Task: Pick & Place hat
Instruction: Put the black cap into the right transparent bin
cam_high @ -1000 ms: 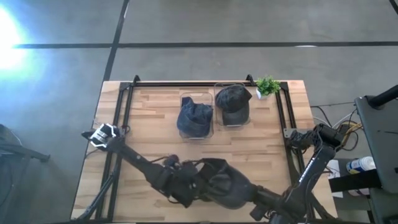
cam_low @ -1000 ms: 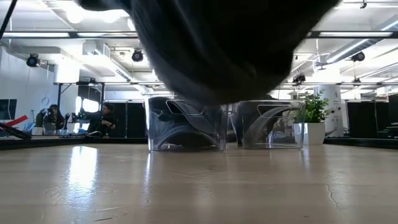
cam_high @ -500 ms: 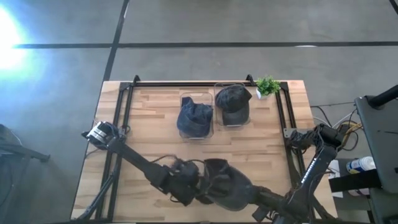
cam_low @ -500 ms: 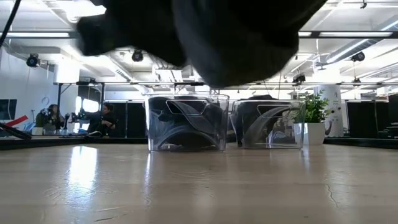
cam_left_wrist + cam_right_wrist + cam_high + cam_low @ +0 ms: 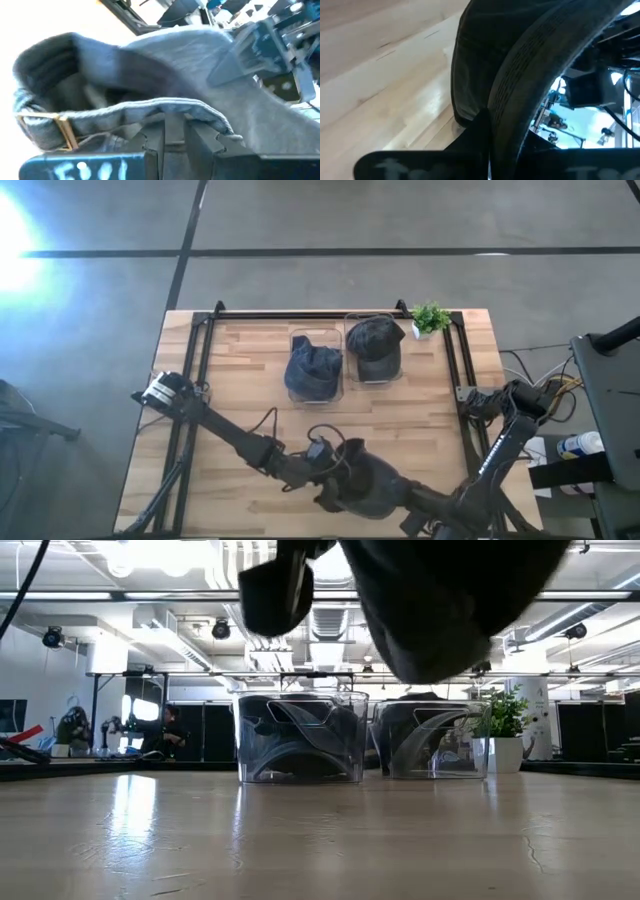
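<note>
Dark grey fabric cap (image 5: 365, 480) w/ a brass strap buckle hangs in the air above the near edge of the light wooden slatted desk (image 5: 240, 390), held between both arms; low view shows it clear of the desk surface. Left gripper (image 5: 318, 465) comes in from the desk's left side and sits at the cap's left rim; in left wrist view its fingers (image 5: 150, 142) are pressed nearly together, pinching the cap's back band just beside the buckle. Right gripper (image 5: 400, 495) is at the cap's right side, near the desk's front edge; in right wrist view its fingers (image 5: 480, 125) are closed tight on the cap's stitched brim. Farther back, approx. mid-desk, two clear plastic bins stand side by side, just beside each other: left bin (image 5: 316, 370) holds a crumpled blue denim hat (image 5: 312, 365), right bin (image 5: 373, 350) holds a dark grey cap (image 5: 375, 335). Small green potted plant (image 5: 431, 317) in a white pot stands at the far right corner, near the right bin. Low view: people (image 5: 165, 730) sit in the room far behind the desk.
</note>
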{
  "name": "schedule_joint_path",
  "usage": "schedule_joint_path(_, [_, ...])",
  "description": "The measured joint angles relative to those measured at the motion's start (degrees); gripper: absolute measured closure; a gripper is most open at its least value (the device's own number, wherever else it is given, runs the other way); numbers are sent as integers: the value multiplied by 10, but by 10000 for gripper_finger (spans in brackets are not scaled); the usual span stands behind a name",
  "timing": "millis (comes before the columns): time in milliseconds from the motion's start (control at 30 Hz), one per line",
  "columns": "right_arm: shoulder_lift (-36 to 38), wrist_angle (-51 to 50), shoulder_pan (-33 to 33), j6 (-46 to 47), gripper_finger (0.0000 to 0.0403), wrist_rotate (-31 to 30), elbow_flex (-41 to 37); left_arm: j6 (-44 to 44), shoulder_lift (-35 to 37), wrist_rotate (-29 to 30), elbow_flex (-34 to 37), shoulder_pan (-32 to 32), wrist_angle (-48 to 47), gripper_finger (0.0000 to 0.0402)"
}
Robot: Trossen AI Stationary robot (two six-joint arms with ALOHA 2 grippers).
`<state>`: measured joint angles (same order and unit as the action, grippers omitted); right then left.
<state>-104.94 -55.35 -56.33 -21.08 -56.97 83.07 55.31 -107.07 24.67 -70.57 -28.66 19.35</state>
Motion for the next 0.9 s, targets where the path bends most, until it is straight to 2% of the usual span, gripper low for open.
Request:
schedule_joint_path(267, [-1, 99, 24, -30, 390, -23, 0, 4, -3, -39, -23, 7, -75, 338])
schedule_joint_path(533, [6, 202, 34, -30, 390, -80, 0, 24, -2, -54, -23, 8, -85, 338])
schedule_joint_path(733, [6, 231, 34, 44, 373, -107, 8, 17, 25, -58, -34, 6, -94, 338])
schedule_joint_path(900, [7, 228, 25, 109, 360, -116, 28, 4, 88, -55, -35, 4, -119, 338])
